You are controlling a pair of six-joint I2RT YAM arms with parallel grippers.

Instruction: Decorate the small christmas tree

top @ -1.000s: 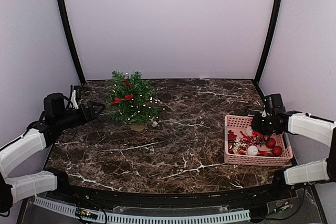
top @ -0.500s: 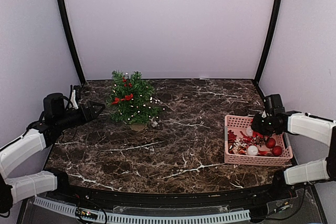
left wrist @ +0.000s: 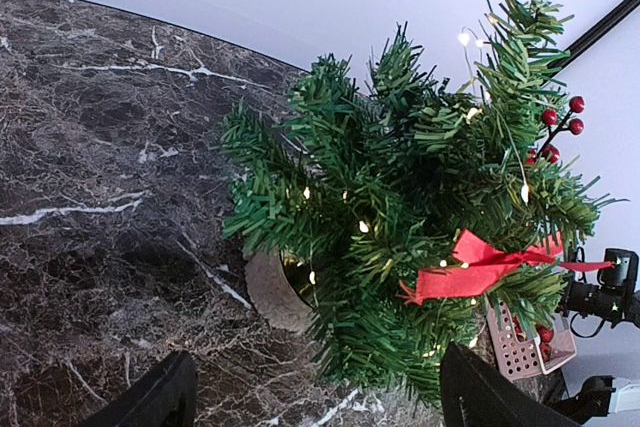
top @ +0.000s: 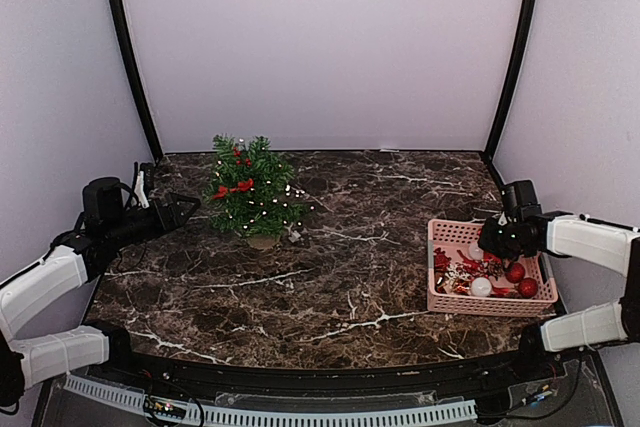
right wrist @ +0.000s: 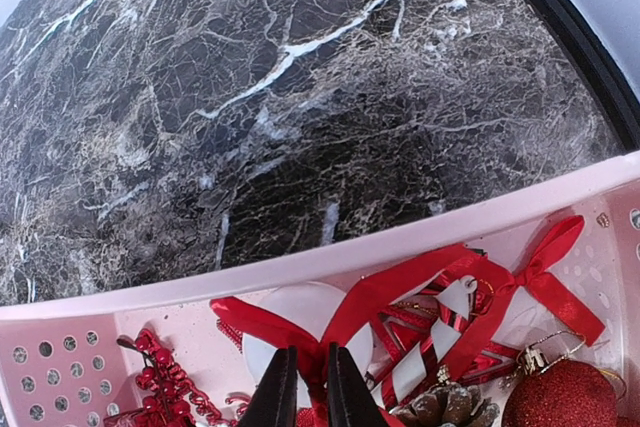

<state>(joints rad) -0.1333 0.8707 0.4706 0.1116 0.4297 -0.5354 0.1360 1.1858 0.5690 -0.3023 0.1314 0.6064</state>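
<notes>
The small christmas tree [top: 252, 190] stands at the back left of the marble table, with a tan pot, tiny lights, a red bow [left wrist: 480, 265] and red berries [left wrist: 560, 125]. My left gripper [top: 186, 207] is open just left of the tree; the tree fills the left wrist view [left wrist: 420, 217] between the spread fingers [left wrist: 150, 402]. My right gripper [top: 492, 245] is down in the pink basket [top: 440, 300]. In the right wrist view its fingers [right wrist: 278, 392] are closing on a red ribbon.
The basket [right wrist: 330, 262] at the right holds red baubles [top: 521, 279], a white ball [top: 481, 287], a candy cane [right wrist: 440, 337], a pine cone [right wrist: 450, 409], a red berry sprig [right wrist: 160, 382]. Black frame posts stand at the back corners.
My right gripper has sunk slightly lower into the basket. The left arm and the tree have not moved.
</notes>
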